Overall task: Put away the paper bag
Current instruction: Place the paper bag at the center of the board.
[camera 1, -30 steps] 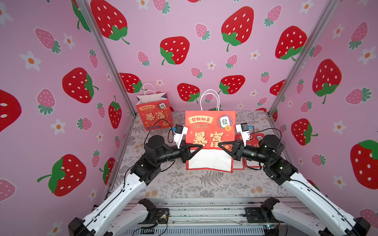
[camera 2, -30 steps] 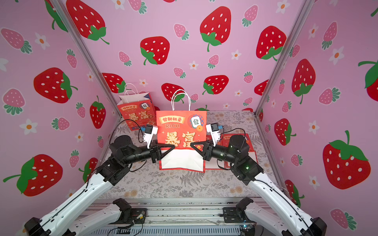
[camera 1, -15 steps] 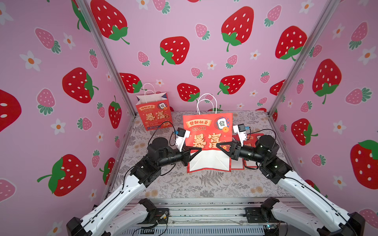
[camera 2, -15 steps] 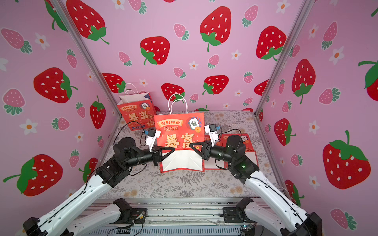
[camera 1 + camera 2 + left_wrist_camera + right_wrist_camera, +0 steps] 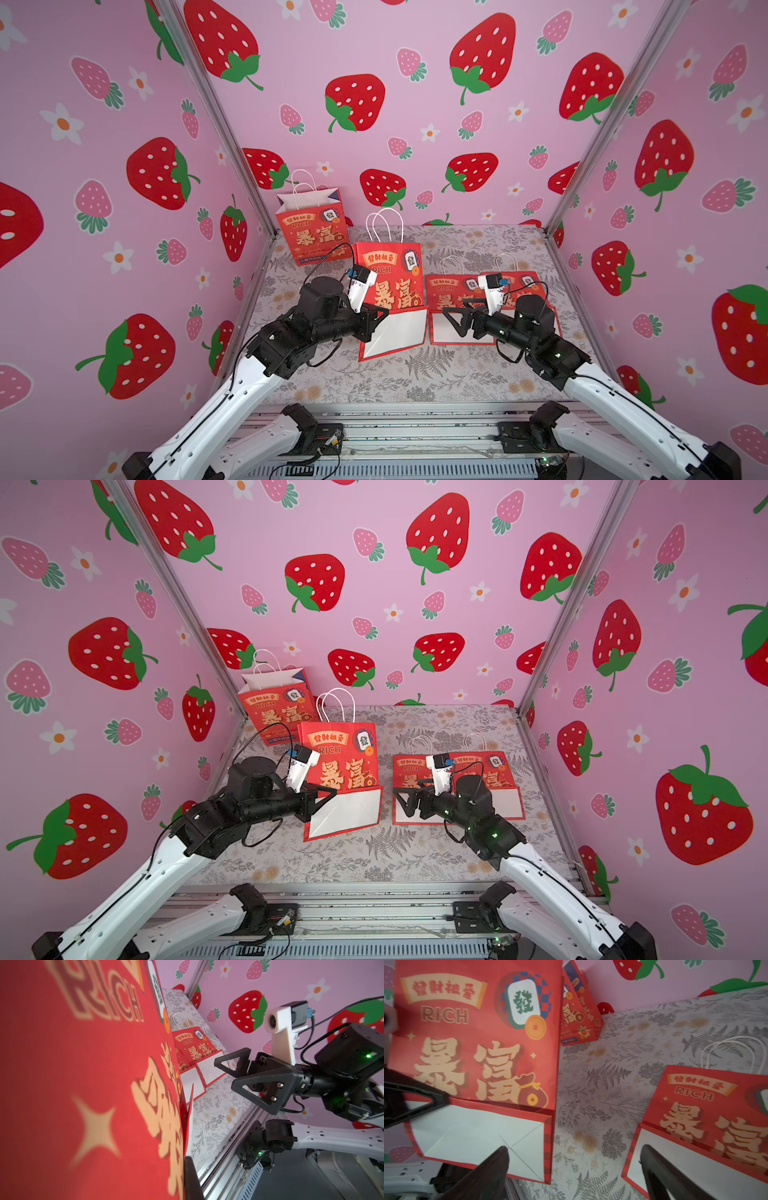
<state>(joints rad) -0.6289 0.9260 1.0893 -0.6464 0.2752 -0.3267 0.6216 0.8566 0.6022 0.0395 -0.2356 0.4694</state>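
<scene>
The flattened red paper bag (image 5: 390, 282) is held upright left of centre on the bench (image 5: 415, 374). Whether it touches the bench cannot be told. Its long axis is near vertical and slightly tilted. In both top views the white handles (image 5: 384, 224) are pointed up and the printed face is turned to the front, with the white folded base (image 5: 399, 332) at the bottom. Its left edge is clenched by the left gripper (image 5: 380, 316). The right gripper (image 5: 453, 320) is spread wide, grasping nothing, just beside the bag and above two flat bags (image 5: 457, 291). A further bag (image 5: 311, 237) is stood at the back left.
</scene>
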